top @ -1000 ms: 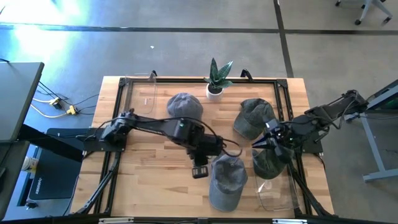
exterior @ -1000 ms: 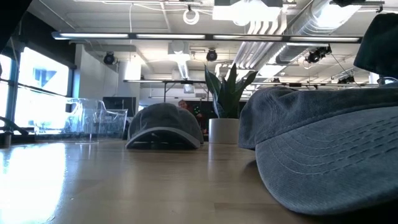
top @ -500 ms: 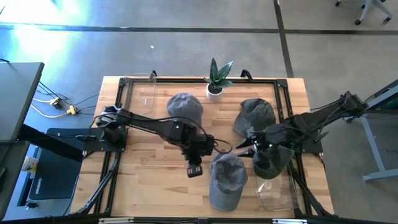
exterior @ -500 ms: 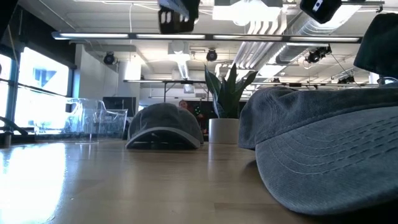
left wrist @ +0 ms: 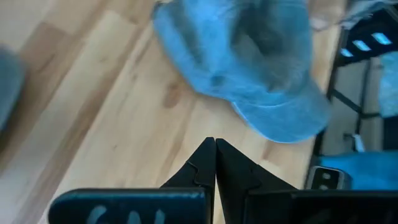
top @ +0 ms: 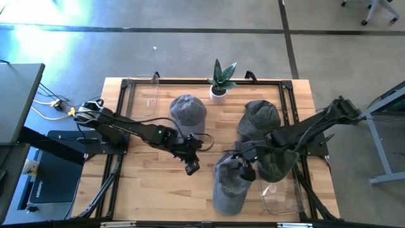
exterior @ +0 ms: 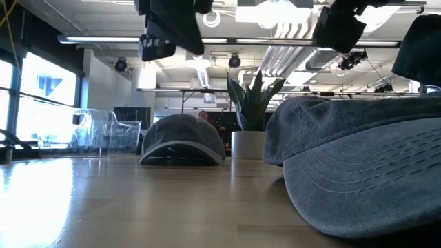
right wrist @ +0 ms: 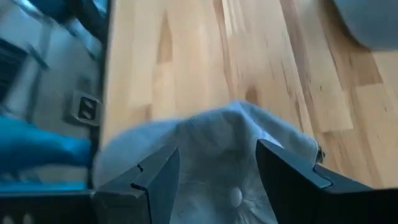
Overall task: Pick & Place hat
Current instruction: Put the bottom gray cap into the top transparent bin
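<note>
A pale wooden table (top: 152, 183) with a black frame stands on a grey concrete floor, filling the middle of the high view. At the frame's left edge sits a dark cabinet (top: 19, 101) with yellow cables beside it. The left arm reaches from the left rim toward the centre; the left gripper (top: 192, 166) hangs over bare wood just below centre, its fingers pressed together and holding nothing, as the left wrist view confirms with the tips touching. Above it, in the upper middle, lies a grey hat (top: 187, 109), and right of that a small potted plant (top: 221, 81) at the table's far edge. In the lower middle lies a second hat (top: 229, 187), with the right gripper (top: 242, 163) directly over its crown, fingers spread to either side of the cloth and not yet gripping. Further right lie a third hat (top: 259, 119) and a fourth hat (top: 276, 163) beneath the right arm.
</note>
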